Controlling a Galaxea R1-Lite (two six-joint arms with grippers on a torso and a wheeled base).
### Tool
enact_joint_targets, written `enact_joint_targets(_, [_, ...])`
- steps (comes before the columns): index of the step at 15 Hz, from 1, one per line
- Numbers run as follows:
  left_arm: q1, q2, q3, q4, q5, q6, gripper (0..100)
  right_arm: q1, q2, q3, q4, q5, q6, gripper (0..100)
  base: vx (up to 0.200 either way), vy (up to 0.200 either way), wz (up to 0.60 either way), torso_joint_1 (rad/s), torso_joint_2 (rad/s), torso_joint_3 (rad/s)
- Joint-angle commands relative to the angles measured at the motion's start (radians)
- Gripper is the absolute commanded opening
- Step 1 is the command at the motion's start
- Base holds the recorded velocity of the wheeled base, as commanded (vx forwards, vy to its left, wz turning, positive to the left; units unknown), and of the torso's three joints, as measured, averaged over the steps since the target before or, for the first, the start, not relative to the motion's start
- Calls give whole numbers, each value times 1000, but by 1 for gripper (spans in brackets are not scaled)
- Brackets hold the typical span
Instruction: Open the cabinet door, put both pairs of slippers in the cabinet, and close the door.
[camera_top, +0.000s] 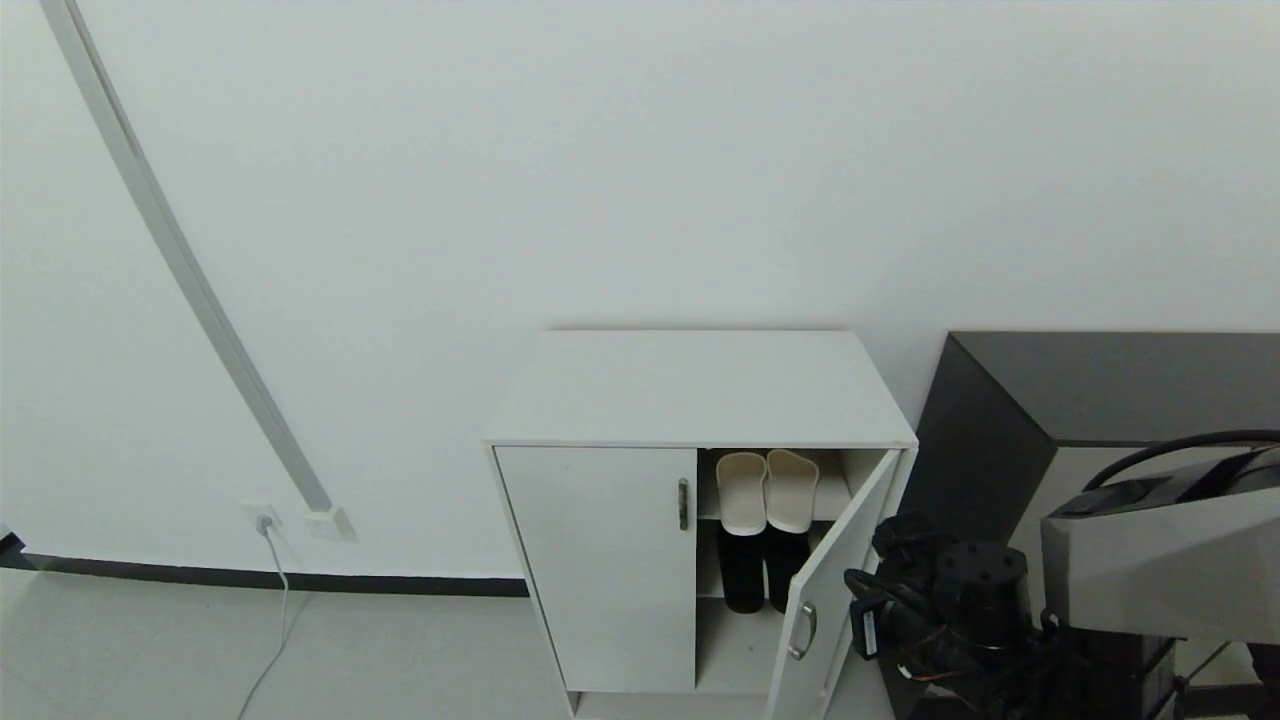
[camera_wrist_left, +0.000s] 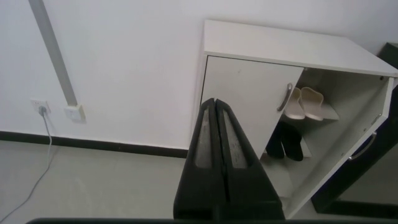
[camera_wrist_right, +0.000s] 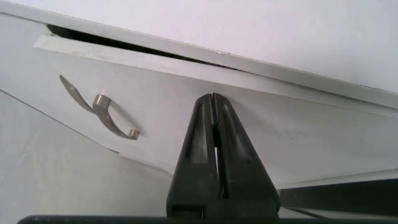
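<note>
The white cabinet (camera_top: 700, 385) stands against the wall with its left door (camera_top: 595, 560) closed and its right door (camera_top: 835, 590) swung partly open. Inside, a white pair of slippers (camera_top: 767, 490) lies on the upper shelf and a black pair (camera_top: 762, 570) on the shelf below. My right gripper (camera_wrist_right: 215, 99) is shut and empty, close to the outer face of the open door (camera_wrist_right: 186, 81), beside its metal handle (camera_wrist_right: 102, 112). Farther back, my left gripper (camera_wrist_left: 215, 102) is shut and empty, facing the cabinet (camera_wrist_left: 292, 46) with both pairs (camera_wrist_left: 305, 104) visible past it.
A dark grey table (camera_top: 1100, 385) stands right of the cabinet, close to the open door. On the wall to the left are a slanted cable duct (camera_top: 180, 250) and a socket (camera_top: 262, 520) with a cable running down. Bare floor (camera_top: 300, 650) lies left of the cabinet.
</note>
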Motion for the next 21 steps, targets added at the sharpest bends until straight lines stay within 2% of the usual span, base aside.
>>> enact_joint_targets(1, [0, 0, 0, 0, 0, 0, 0, -17, 19, -66, 33, 9, 1, 0, 0, 0, 0, 0, 0, 0])
enact_joint_targets(11, [0, 0, 0, 0, 0, 0, 0, -22, 18, -329, 297, 9, 1, 0, 0, 0, 0, 0, 0, 0])
enact_joint_targets(21, [0, 0, 0, 0, -1, 1, 0, -22, 19, -522, 452, 7, 1, 0, 0, 0, 0, 0, 0, 0])
